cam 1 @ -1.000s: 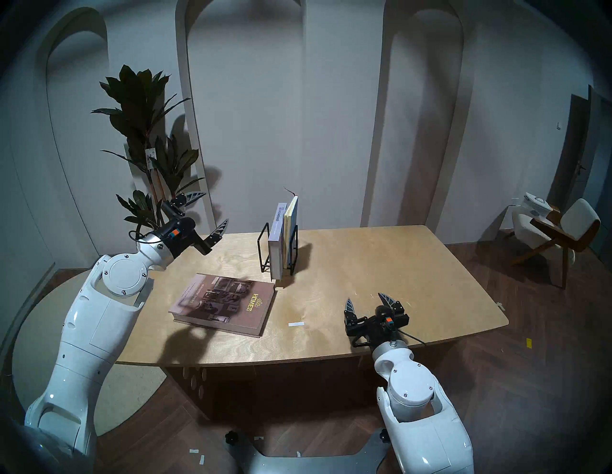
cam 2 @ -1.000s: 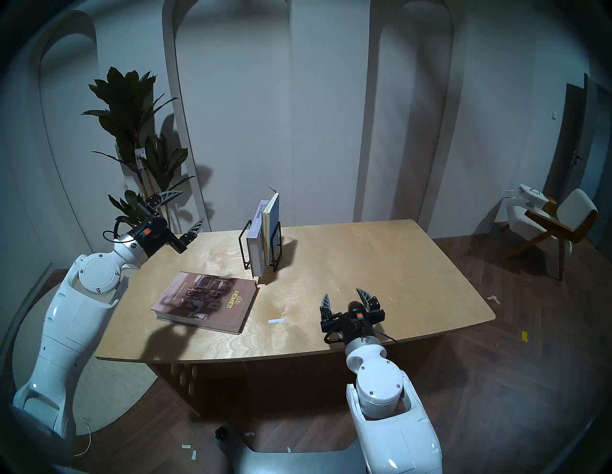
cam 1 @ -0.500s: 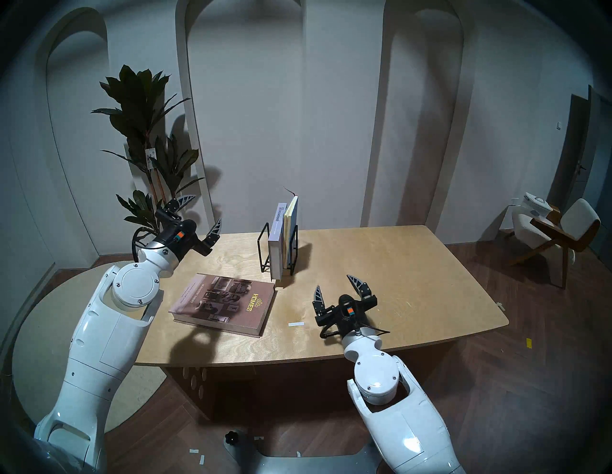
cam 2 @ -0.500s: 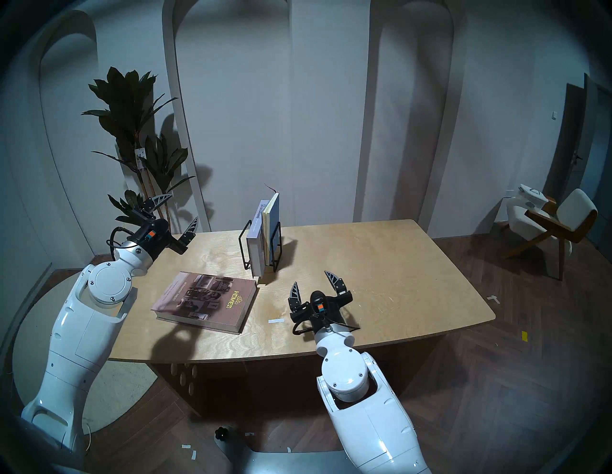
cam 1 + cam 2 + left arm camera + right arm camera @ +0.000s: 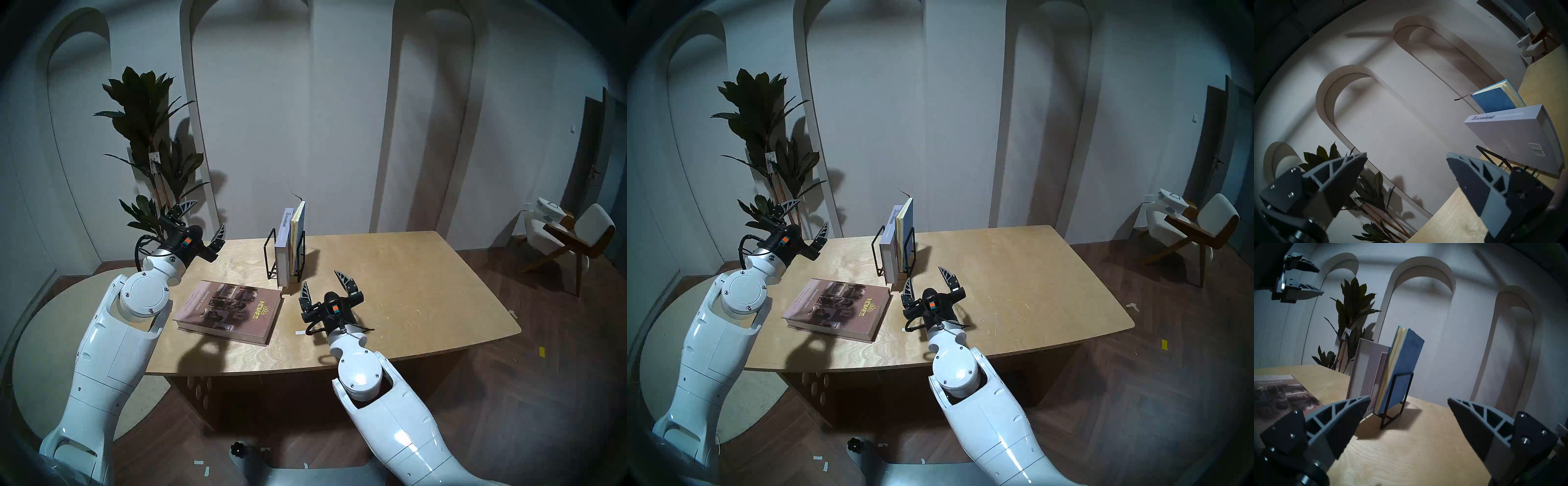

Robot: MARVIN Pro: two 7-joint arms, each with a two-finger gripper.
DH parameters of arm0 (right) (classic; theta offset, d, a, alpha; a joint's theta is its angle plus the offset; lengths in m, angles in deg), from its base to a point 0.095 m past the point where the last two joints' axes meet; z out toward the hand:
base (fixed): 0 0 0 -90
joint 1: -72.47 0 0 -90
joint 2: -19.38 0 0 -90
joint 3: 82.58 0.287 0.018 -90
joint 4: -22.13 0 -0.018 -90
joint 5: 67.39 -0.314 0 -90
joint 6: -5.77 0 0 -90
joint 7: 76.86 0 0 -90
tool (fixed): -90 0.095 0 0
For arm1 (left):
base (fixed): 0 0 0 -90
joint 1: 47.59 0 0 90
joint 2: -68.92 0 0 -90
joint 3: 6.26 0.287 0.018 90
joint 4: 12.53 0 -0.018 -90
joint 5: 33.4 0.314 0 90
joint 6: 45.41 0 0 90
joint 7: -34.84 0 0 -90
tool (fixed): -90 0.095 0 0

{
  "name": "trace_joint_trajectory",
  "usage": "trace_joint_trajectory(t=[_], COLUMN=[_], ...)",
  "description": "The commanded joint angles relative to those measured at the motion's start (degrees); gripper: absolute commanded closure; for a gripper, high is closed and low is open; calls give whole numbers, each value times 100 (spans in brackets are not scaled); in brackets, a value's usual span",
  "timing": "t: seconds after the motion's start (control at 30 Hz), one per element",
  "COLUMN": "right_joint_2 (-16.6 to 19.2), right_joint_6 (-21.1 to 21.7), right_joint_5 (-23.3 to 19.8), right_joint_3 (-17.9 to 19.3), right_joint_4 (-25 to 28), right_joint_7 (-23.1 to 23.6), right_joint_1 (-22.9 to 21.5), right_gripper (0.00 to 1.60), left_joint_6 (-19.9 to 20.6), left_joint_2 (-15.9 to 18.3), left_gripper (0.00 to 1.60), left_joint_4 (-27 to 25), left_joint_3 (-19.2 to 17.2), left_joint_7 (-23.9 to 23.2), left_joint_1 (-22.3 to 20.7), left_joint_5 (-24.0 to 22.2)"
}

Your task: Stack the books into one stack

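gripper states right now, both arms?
left gripper: open, empty, raised over the table's far left corner.
right gripper: open, empty, pointed at the racked books.

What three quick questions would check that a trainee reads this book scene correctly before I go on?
1. True or false: the brown book lies flat on the table.
2. Which books stand in the black wire rack? A) only the blue book; B) the blue book and the lavender-grey book; C) all three books.
3. Fill in: the right end effector is ____ and holds nothing.

Key:
1. True; it lies cover up, to the left of the rack.
2. B; both stand upright in the rack, side by side.
3. Open; it faces the rack with its fingers spread. The left end effector is open and empty too.
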Motion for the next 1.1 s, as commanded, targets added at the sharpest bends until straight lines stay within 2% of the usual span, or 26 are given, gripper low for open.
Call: trace_joint_trajectory(t=[0.0,0.33,0.47,0.5,0.7,0.73,0.97,1.0,1.07], right_joint_2=[-217,-478,-625,-594,-873,-817,-1133,-1057,-1228], right_joint_6=[-181,-243,-225,-248,-185,-217,-172,-216,-187], right_joint_5=[-144,-533,-666,-685,-905,-947,-1276,-1331,-1406], right_joint_3=[-209,-672,-769,-772,-930,-941,-1103,-1133,-1177], right_joint_4=[-143,-886,-1168,-1129,-1606,-1550,-2160,-2093,-2385], right_joint_7=[-153,-300,-399,-415,-591,-602,-811,-845,-920], right_joint_1=[-573,-1218,-1475,-1424,-1899,-1817,-2321,-2220,-2456], right_gripper=[0,0,0,0,0,0,0,0,0], left_joint_6=[48,210,264,273,355,368,459,472,495], left_joint_2=[-22,-88,-109,-113,-145,-150,-186,-191,-199], left_gripper=[0,0,0,0,0,0,0,0,0], left_joint_4=[-159,-218,-233,-234,-259,-263,-297,-303,-316], left_joint_3=[-44,-43,-42,-41,-40,-40,-40,-40,-40], left_joint_7=[101,199,228,231,272,278,324,330,342], left_joint_1=[-56,-41,-36,-35,-28,-27,-19,-17,-13], left_joint_5=[54,175,214,219,275,283,348,358,375])
